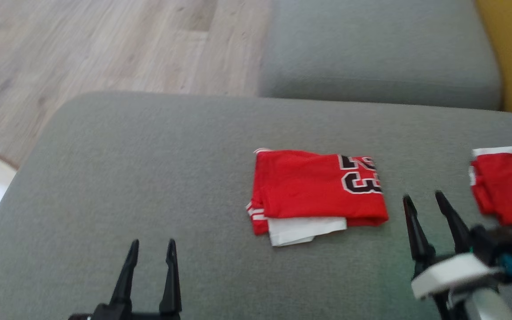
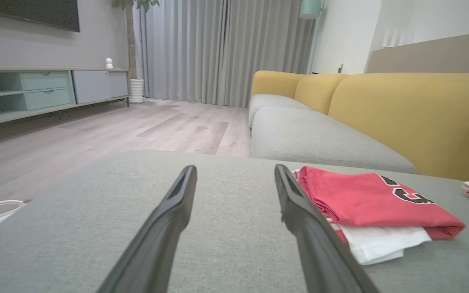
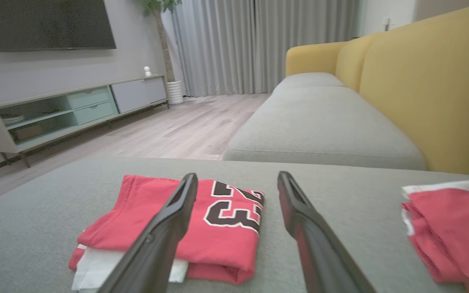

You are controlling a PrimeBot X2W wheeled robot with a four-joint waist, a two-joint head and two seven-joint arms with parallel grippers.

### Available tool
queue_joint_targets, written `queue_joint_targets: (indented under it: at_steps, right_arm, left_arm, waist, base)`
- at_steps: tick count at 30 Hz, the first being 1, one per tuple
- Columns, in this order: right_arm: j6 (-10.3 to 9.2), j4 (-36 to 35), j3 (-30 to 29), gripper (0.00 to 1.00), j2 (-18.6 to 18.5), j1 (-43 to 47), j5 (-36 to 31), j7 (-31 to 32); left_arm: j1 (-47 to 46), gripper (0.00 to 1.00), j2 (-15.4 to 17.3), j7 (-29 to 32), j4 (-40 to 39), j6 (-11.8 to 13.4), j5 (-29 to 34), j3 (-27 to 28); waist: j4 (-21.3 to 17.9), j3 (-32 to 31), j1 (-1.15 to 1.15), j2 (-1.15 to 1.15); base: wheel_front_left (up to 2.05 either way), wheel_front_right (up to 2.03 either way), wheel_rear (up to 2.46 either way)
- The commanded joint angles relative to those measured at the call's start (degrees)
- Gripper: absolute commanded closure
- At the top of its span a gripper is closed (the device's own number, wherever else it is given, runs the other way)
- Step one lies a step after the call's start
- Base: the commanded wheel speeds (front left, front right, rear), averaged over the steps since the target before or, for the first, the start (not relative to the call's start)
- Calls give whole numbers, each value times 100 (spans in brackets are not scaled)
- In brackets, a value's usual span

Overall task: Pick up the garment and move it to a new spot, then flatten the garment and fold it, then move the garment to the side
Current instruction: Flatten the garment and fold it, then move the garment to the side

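At the middle of the grey cushion [image 1: 149,169] the garment [image 1: 318,191] lies folded; left gripper [image 1: 153,243] and right gripper [image 1: 422,198], toward the cushion's near edge, gape wide, holding nothing; moving it aside seems next, needing a pinch through all layers.

Folded garment [image 1: 318,191] ctr on cushion [image 1: 149,178]; 2nd garment [image 1: 507,186] to its right, apart.
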Motion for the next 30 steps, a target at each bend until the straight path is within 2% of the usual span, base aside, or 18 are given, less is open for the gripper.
queue_joint_targets:
  at_steps: [1, 6, 11, 22, 30]
  right_arm:
    - [-4, -288, 46, 0, 65, 7, -76, -75]
    - [-4, -631, -20, 0, 338, 786, -307, -76]
    - [-4, -783, -145, 0, 509, 1146, -424, -77]
    - [-4, -962, -332, 0, 625, 1204, -589, -77]
    - [-4, -955, -328, 0, 646, 1123, -621, -77]
  left_arm:
    - [-102, 0, -68, -30, -183, -41, 54, 246]
    - [165, 0, -155, -30, -173, -128, 205, 453]
    - [258, 0, -235, -30, -198, -226, 358, 586]
    - [284, 0, -354, -30, -117, -373, 509, 769]
    - [377, 0, -395, -30, -121, -382, 542, 891]
  waist:
    - [-167, -143, 0, 0]
    - [-306, -254, 0, 0]
    - [-379, -254, 0, 0]
    - [-465, -179, 0, 0]
    - [-577, -167, 0, 0]
  base:
    - [0, 0, 0]
    - [0, 0, 0]
    - [0, 0, 0]
    - [0, 0, 0]
    - [0, 0, 0]
